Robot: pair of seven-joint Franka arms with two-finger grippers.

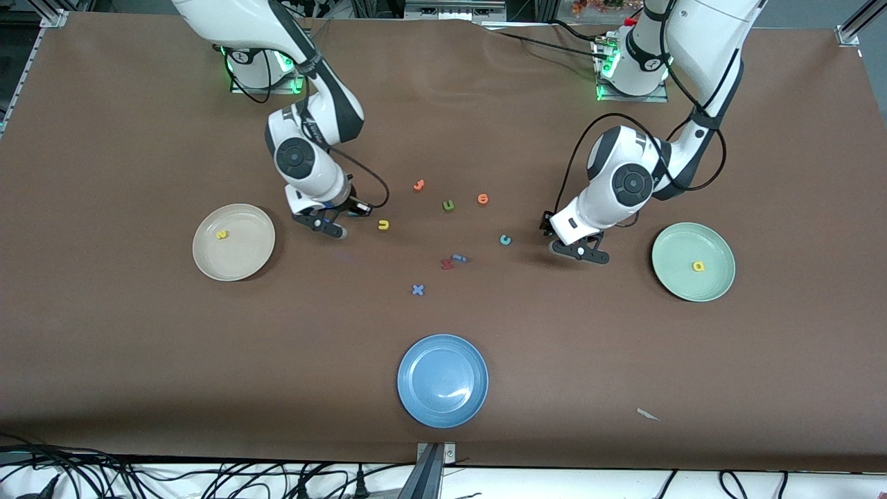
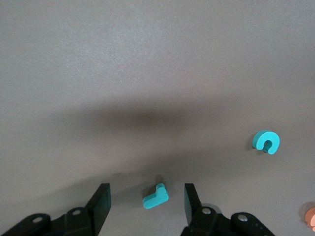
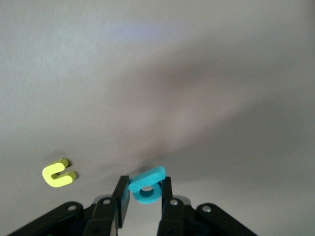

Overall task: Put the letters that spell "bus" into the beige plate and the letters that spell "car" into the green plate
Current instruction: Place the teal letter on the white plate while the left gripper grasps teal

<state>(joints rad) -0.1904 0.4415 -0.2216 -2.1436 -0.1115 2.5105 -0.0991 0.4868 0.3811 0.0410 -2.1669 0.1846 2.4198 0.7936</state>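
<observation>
Sorting was underway on both sides: the right gripper (image 3: 142,196), low at centre-left of the front view just beside the yellow "u" (image 1: 383,224), was clenched on the teal "b" (image 3: 146,186), which sat between its jaws at the bottom centre of the right wrist view. The yellow "s" (image 1: 222,235) already lay in the beige plate (image 1: 260,253) at the left of the front view, so "b" and "u" remained for that plate. The left gripper (image 2: 146,206), at centre-right of the front view near the green plate (image 1: 669,277), stood with its jaws parted astride the teal "r" (image 2: 156,195), which lay on the table between them, not yet gripped. The yellow "a" (image 1: 698,266) rested in the green plate; the teal "c" (image 1: 506,240) lay on the table near the frame's centre. By judgement, the next move for the right arm called for lifting the "b" clear and carrying it over the beige plate's rim before release. The left arm needed to close squarely on the thin "r", which could slip or tilt if caught off-centre.
</observation>
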